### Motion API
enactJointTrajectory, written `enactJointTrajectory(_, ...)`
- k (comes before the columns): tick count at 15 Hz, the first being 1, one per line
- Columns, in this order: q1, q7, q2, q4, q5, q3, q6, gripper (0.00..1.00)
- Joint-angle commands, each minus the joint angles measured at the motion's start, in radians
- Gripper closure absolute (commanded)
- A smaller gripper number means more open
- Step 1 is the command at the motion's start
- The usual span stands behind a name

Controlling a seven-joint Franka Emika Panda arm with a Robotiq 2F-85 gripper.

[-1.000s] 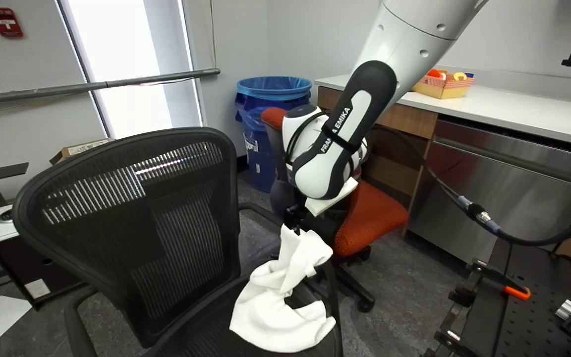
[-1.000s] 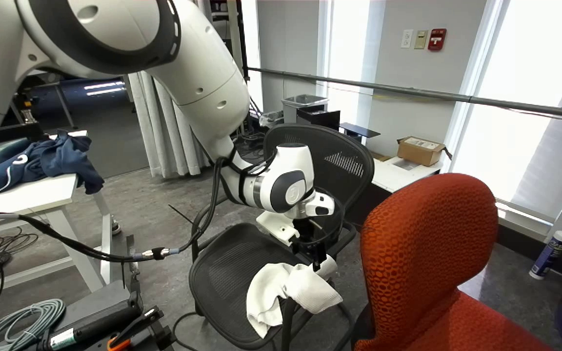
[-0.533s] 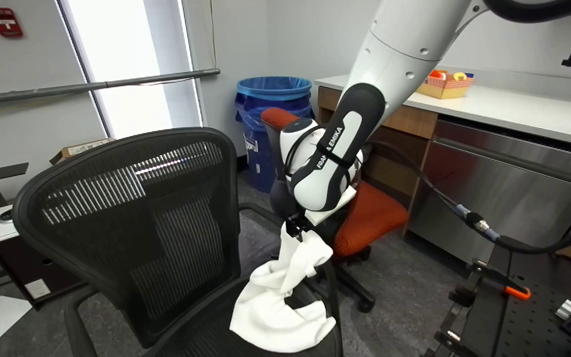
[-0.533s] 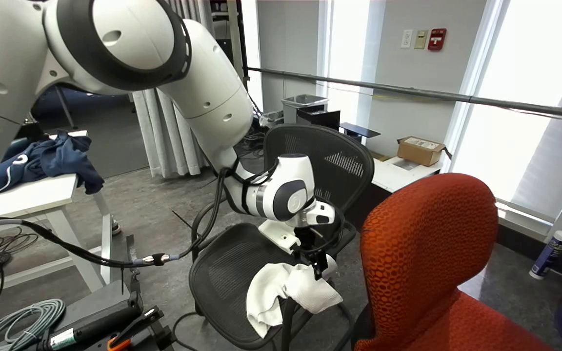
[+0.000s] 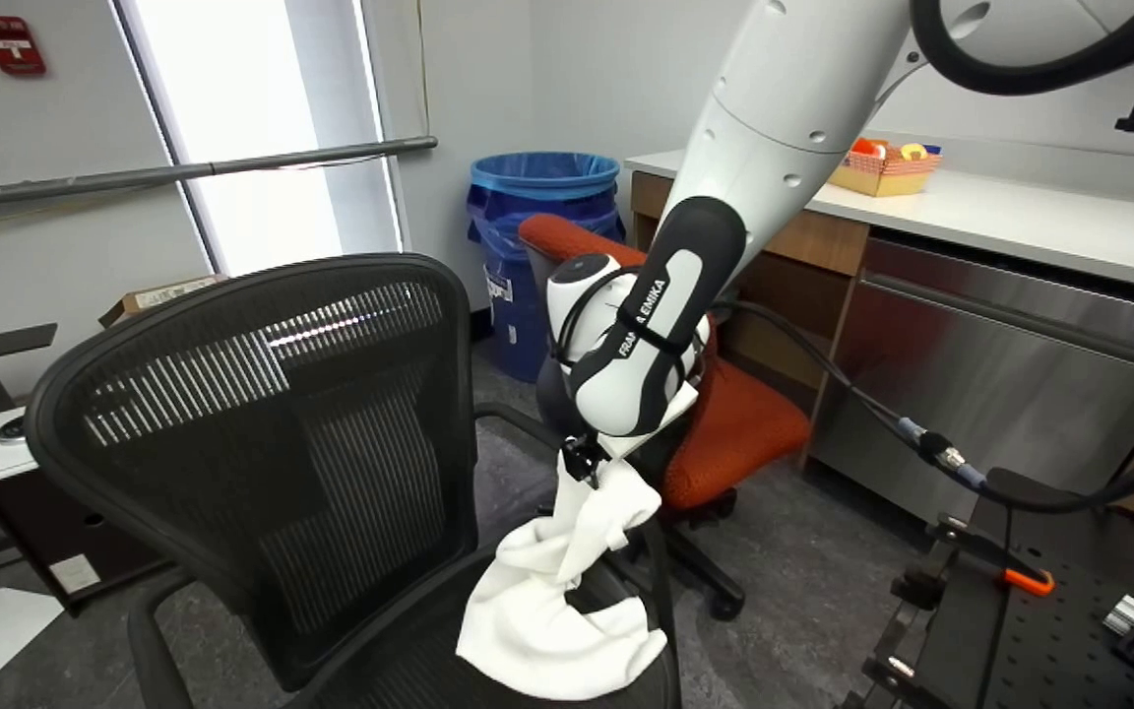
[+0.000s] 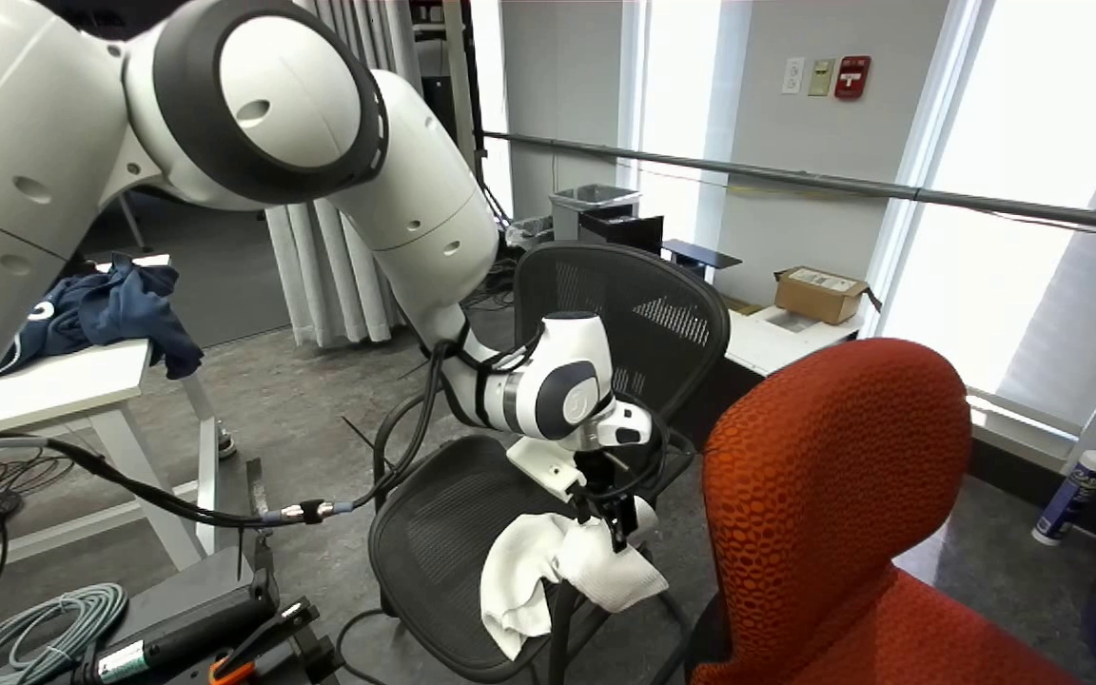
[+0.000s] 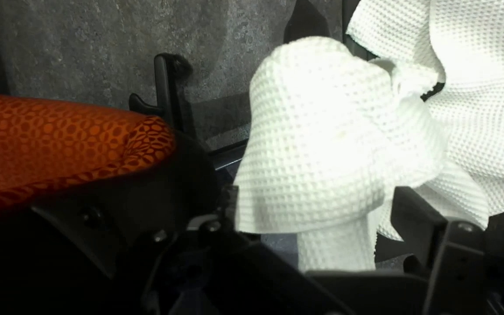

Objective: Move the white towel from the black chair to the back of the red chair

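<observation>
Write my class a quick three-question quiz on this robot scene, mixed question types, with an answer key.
1. Multiple choice: where does the white towel rest? A) on the red chair; B) on the black chair; C) on the floor.
2. True or false: the gripper is open.
3. Short answer: in an exterior view, what stands on the counter?

Key:
1. B.
2. True; its fingers stand apart in the wrist view.
3. A basket.

White “FRAN…A EMIKA” on the arm (image 5: 749,162), a black strap (image 5: 652,333) across it
</observation>
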Motion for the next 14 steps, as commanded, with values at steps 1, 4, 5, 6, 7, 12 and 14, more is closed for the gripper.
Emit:
enactJointTrajectory(1, 0.019, 0.03, 0.034, 0.043, 0.002, -0.018, 0.016, 0.44)
enactJointTrajectory(4, 0.017, 0.031, 0.032, 0.047, 0.003, -0.021, 0.015, 0.7)
enactJointTrajectory(5, 0.015, 0.03, 0.031, 0.046, 0.005, -0.018, 0.017, 0.79)
enactJointTrajectory(6, 0.016, 0.03, 0.03, 0.047, 0.007, -0.016, 0.015, 0.86)
enactJointTrajectory(7, 0.018, 0.031, 0.029, 0.047, 0.008, -0.016, 0.014, 0.93)
enactJointTrajectory(12, 0.008, 0.026, 0.006, 0.046, 0.018, -0.006, 0.007, 1.0)
enactJointTrajectory(14, -0.001, 0.02, -0.001, 0.049, 0.026, -0.001, 0.01, 1.0)
